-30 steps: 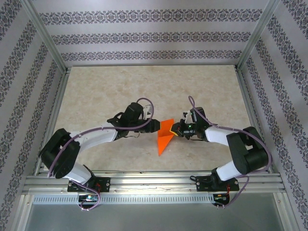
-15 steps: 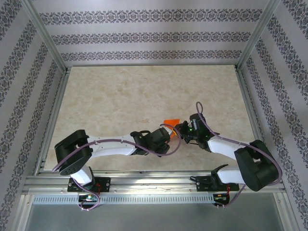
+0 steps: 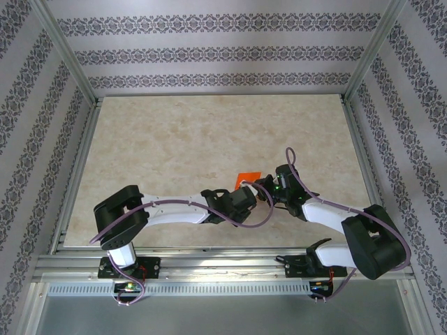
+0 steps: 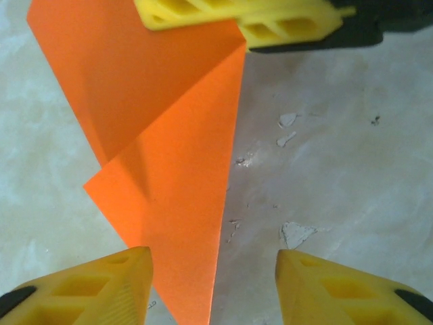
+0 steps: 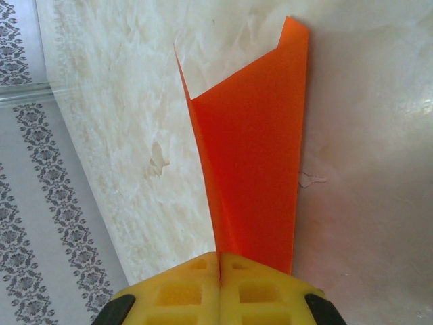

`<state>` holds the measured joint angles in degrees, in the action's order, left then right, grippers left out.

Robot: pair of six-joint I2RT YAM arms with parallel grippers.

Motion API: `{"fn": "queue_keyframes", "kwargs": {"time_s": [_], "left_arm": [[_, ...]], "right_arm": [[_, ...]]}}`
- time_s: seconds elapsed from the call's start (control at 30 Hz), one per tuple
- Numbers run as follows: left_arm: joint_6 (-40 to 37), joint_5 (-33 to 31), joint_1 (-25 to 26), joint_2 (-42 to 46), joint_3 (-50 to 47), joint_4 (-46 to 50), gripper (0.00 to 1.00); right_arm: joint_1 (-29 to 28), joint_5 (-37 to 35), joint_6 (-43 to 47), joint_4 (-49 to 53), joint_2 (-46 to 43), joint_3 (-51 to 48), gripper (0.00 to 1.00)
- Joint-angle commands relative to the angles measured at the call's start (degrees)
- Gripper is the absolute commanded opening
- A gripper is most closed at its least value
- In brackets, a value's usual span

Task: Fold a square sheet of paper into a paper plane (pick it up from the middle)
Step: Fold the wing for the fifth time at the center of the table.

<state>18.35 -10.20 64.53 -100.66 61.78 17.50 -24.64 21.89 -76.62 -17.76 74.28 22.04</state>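
Since half a second ago my left arm has slid a little further right along the near edge. My left gripper (image 4: 213,288) now sits just short of my right gripper (image 5: 220,284), with only a small orange patch showing between them from above.

My left jaws stand wide apart, holding nothing. My right jaws are pressed together on one end of the square sheet of paper (image 4: 169,169), which is already folded into a long pointed shape with one flap lying over another. Its narrow tip reaches in between my left fingers, closer to one finger than to the other. I cannot tell whether it rests flat on the table (image 4: 338,135) or hangs just above it.

The off-centre tip is my first worry. If I close my left jaws as they stand, I judge one finger would meet the paper first and push it sideways, so the crease would land skewed or the tip would buckle.

My second worry is the single pinch at the far end. The sheet is thin, and any pull from my left side against that hold could slide it out or tear it there.

My third worry is that the loose upper flap could spring open if I nudge it.
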Motion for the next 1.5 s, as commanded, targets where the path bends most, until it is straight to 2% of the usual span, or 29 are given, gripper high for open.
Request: {"fn": "queue_keyframes", "kwargs": {"time_s": [0.0,0.07,0.17,0.4,0.73,0.87,1.03,1.33,1.47], "left_arm": [[-1.40,-1.73,1.52,-0.37,1.60,2.89,0.57],[-0.87,-2.80,1.82,-0.32,1.34,2.72,0.60],[-0.25,-4.27,1.86,-1.98,2.00,4.10,0.59],[-0.06,-5.56,1.91,-3.30,2.82,5.51,0.47],[-0.81,-6.75,1.91,-3.58,3.11,5.57,0.25],[-0.77,-7.38,1.91,-3.67,3.13,5.79,0.19],[-0.71,-8.27,1.85,-3.95,3.17,5.96,0.18],[-1.07,-9.40,1.82,-4.49,3.79,6.40,0.23],[-1.04,-9.40,1.82,-4.42,3.78,6.12,0.20]], "right_arm": [[-0.58,-0.82,-0.68,-1.09,-0.65,-0.29,0.00],[-0.63,-0.63,-0.72,-1.22,-0.63,-0.30,0.00],[-0.62,-0.62,-0.77,-1.31,-0.65,-0.33,0.00],[-0.62,-0.44,-0.88,-1.45,-0.97,-0.33,0.00],[-0.58,-0.76,-0.90,-0.95,-1.86,-0.86,0.00],[-0.58,-0.62,-0.90,-1.05,-1.77,-0.95,0.00],[-0.58,-0.49,-0.88,-1.05,-1.68,-0.95,0.00],[-0.49,-0.27,-0.90,-1.14,-1.68,-1.21,0.00],[-0.41,-0.18,-0.81,-1.14,-1.51,-1.12,0.00]]}}
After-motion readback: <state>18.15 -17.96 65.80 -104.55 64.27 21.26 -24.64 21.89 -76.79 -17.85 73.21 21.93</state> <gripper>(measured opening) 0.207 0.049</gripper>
